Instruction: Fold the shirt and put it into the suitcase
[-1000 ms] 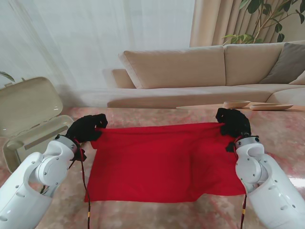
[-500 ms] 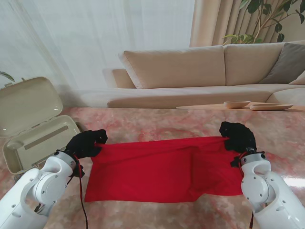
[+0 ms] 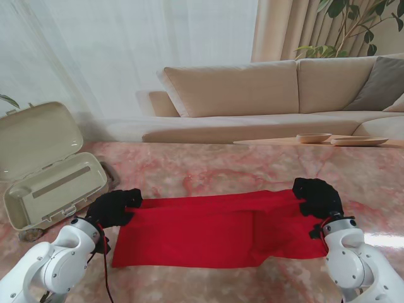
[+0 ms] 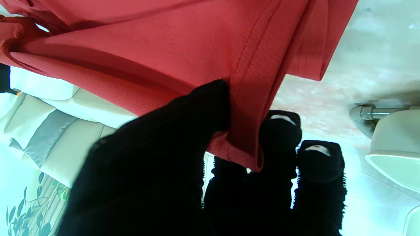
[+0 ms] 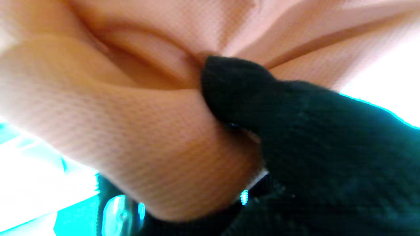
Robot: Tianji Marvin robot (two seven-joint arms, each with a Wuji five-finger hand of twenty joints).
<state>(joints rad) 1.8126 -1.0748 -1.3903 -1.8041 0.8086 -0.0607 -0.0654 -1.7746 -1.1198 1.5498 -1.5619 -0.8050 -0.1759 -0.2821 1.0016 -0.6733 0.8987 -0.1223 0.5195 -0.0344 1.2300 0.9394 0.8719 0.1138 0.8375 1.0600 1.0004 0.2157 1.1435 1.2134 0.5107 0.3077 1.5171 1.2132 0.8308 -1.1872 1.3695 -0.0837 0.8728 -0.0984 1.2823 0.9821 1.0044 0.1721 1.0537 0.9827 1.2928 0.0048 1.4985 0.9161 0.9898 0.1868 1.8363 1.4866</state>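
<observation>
Table (image 3: 208, 165): pink marble top. Suitcase (image 3: 47, 170): beige, lid up, at the far left edge. Shirt (image 3: 214, 230): red, a wide flat band on the table nearer to me, its far edge doubled over. Left hand (image 3: 113, 207): black-gloved, clamped on the shirt's far left corner. Right hand (image 3: 317, 197): likewise clamped on the far right corner.
</observation>
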